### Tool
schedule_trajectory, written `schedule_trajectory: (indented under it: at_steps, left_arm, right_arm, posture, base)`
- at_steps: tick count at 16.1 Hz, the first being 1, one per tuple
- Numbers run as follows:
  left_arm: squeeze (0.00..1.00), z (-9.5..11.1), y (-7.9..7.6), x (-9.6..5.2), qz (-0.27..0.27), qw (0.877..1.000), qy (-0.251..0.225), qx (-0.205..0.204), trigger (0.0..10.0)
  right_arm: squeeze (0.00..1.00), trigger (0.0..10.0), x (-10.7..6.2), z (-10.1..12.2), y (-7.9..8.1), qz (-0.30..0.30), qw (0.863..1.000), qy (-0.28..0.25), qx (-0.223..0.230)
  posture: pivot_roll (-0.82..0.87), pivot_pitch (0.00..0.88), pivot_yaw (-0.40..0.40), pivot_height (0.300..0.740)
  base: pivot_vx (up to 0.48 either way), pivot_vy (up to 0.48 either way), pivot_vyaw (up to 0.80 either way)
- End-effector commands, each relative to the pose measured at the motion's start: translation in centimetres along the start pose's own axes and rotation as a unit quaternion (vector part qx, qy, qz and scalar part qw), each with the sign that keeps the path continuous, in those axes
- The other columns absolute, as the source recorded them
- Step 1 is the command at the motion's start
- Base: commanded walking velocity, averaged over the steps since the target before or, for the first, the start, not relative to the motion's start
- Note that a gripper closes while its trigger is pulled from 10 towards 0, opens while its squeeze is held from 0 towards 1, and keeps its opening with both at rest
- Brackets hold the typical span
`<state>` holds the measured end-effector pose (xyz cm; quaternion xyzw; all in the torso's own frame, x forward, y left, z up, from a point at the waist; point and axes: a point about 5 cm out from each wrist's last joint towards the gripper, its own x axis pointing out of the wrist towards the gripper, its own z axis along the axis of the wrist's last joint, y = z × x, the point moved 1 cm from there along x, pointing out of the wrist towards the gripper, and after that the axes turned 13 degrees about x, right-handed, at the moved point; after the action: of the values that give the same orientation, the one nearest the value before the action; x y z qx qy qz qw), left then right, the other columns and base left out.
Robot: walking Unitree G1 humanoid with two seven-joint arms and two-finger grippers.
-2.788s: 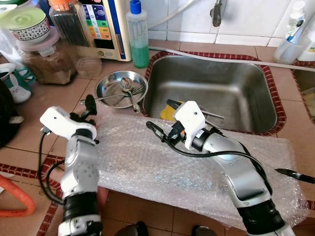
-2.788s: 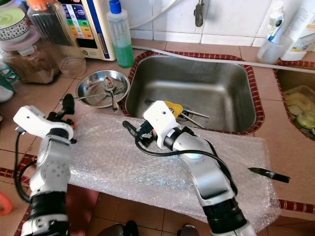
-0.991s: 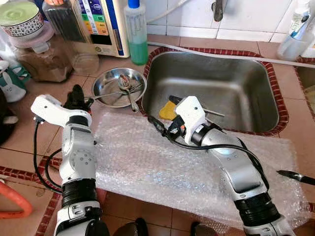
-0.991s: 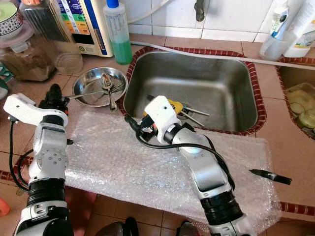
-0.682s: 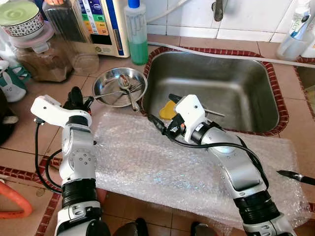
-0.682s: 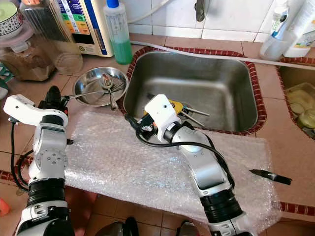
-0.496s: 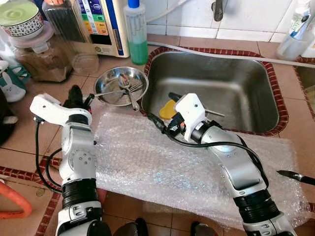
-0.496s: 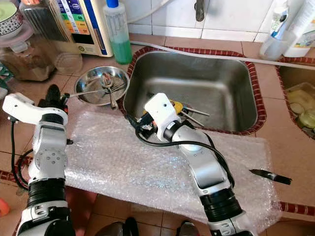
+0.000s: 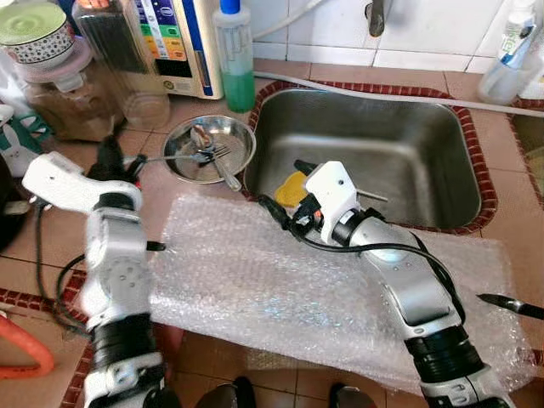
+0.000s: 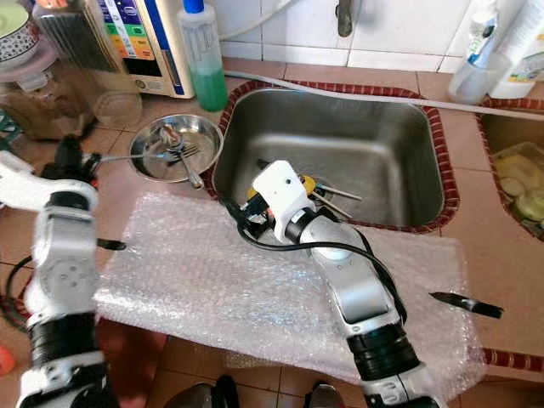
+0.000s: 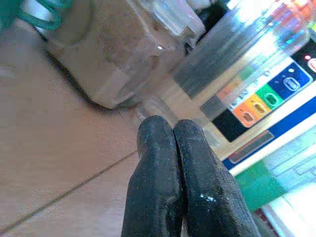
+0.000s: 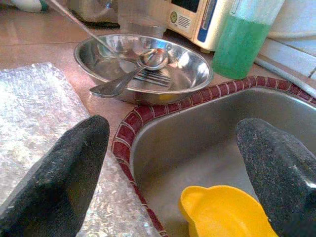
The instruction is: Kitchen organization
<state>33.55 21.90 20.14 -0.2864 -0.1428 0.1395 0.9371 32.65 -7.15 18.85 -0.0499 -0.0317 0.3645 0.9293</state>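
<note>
right gripper (image 12: 173, 168) wide over sink (image 9: 399, 161) edge | yellow scoop (image 12: 222, 212) between fingers | left gripper (image 11: 175, 148) pinched on utensil handle

Left arm (image 9: 110, 255) motion-blurred

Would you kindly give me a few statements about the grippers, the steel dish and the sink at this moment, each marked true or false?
1. The right gripper is open, its fingers either side of the sink's near corner. True.
2. The left gripper is wide open. False: its fingers are pressed together.
3. The steel dish holds a spoon and a fork. True.
4. The yellow piece lies on the bubble wrap. False: it lies in the sink.
5. The bottle of green liquid stands in the sink. False: it stands on the counter behind the dish.
</note>
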Motion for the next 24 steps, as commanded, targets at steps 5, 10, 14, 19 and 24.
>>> schedule_trajectory:
  at_steps: [5, 10, 14, 19, 24]
  left_arm:
    - [0.00, 2.3, 0.6, -0.9, -0.022, 0.999, -0.028, 0.032, 0.0]
    - [0.00, 2.6, -2.3, -0.7, -0.076, 0.996, -0.037, 0.012, 0.0]
    - [0.00, 3.8, -3.6, -0.3, -0.108, 0.991, -0.060, 0.040, 0.0]
    - [0.00, 4.2, -4.1, -0.1, -0.122, 0.988, -0.066, 0.063, 0.0]
    - [0.00, 5.1, -4.1, 0.1, -0.133, 0.982, -0.084, 0.102, 0.0]
  right_arm:
    - [0.00, 10.0, 0.4, 0.2, 0.0, 0.007, 1.000, -0.006, -0.007]
    - [0.00, 10.0, 1.2, 0.6, -0.2, 0.006, 1.000, -0.017, -0.015]
    - [0.00, 10.0, 1.3, 0.7, -1.2, -0.009, 1.000, -0.021, -0.018]
    - [0.00, 10.0, 1.3, 0.8, -2.0, -0.029, 0.999, -0.028, -0.015]
    - [0.00, 10.0, 1.3, 0.8, -2.3, -0.033, 0.999, -0.032, -0.017]
  posture:
    - [-0.13, 0.215, 0.079, 0.740]
    - [-0.11, 0.182, 0.073, 0.740]
    - [-0.11, 0.180, 0.075, 0.740]
    - [-0.11, 0.184, 0.092, 0.740]
    - [-0.10, 0.184, 0.089, 0.740]
  base:
    - [0.000, 0.000, 0.00]
    - [0.000, 0.000, 0.00]
    - [0.000, 0.000, 0.00]
    - [0.000, 0.000, 0.00]
    - [0.000, 0.000, 0.00]
